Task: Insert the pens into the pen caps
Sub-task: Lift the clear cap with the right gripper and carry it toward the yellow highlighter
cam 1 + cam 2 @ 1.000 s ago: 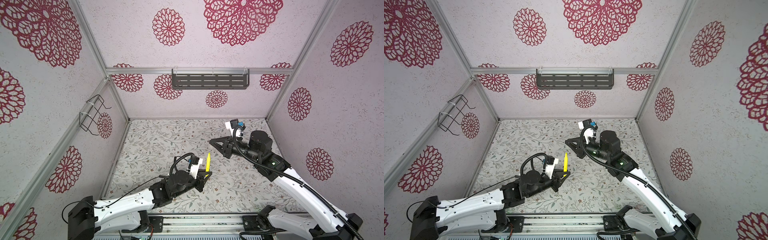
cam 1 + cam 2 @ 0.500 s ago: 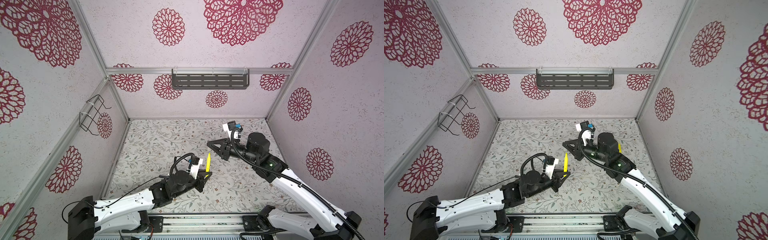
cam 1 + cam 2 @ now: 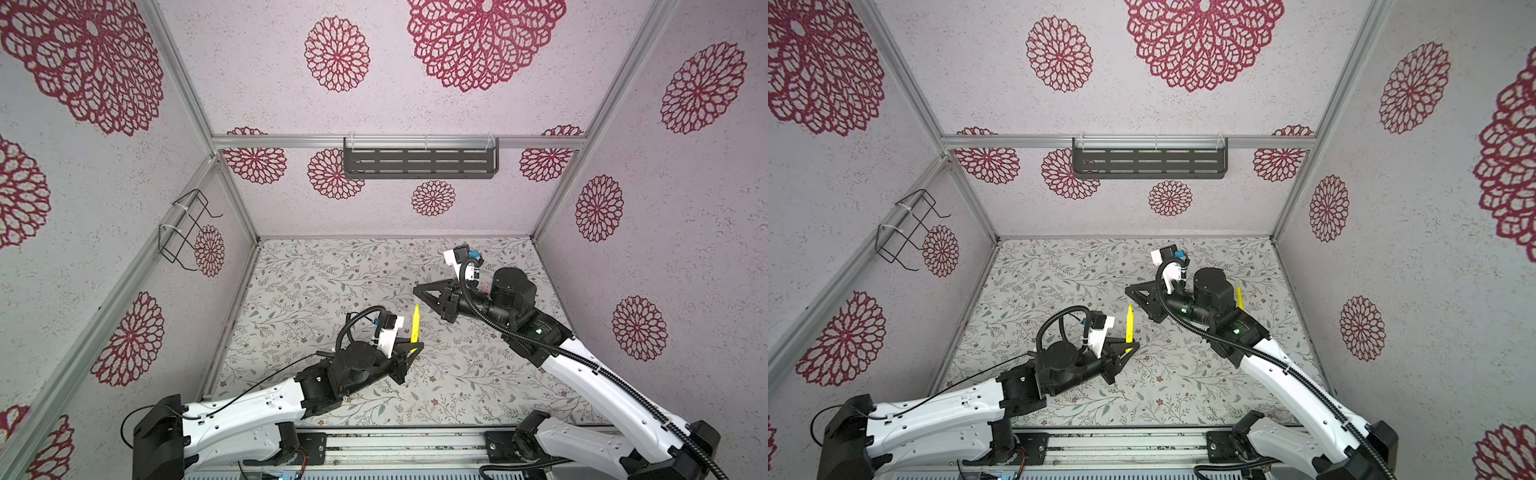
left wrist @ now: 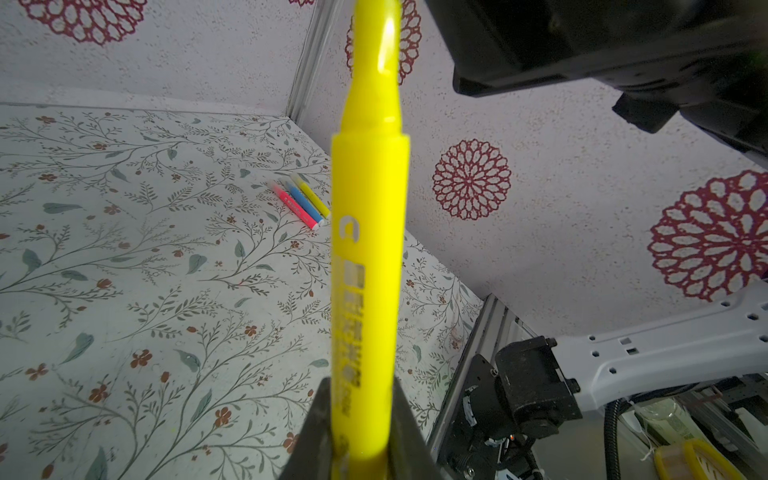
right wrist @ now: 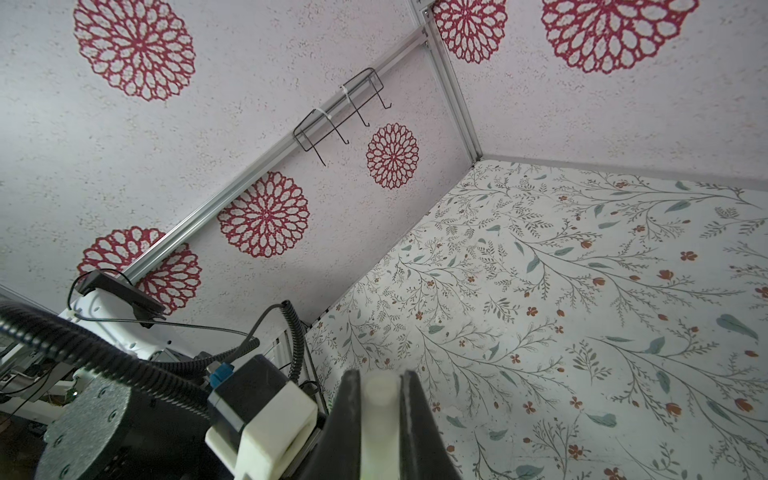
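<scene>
The left gripper (image 3: 415, 345) pinches a yellow pen (image 3: 415, 328) over the floral tabletop (image 3: 332, 282). Just beyond that pen, the right gripper (image 3: 417, 289) pinches a pale cap (image 5: 380, 399). Three more pens (image 4: 301, 203) lie far past it, near the wall (image 4: 540, 187).

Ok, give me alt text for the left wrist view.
A yellow pen fills the centre, clamped in the left tool, narrow end pointing away. Behind it, three pens, pink, blue and yellow, lie side by side on the floral table.

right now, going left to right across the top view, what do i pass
wire rack → yellow pen in the left gripper → loose yellow pen; right gripper skipped, it overlaps that held pen
</scene>
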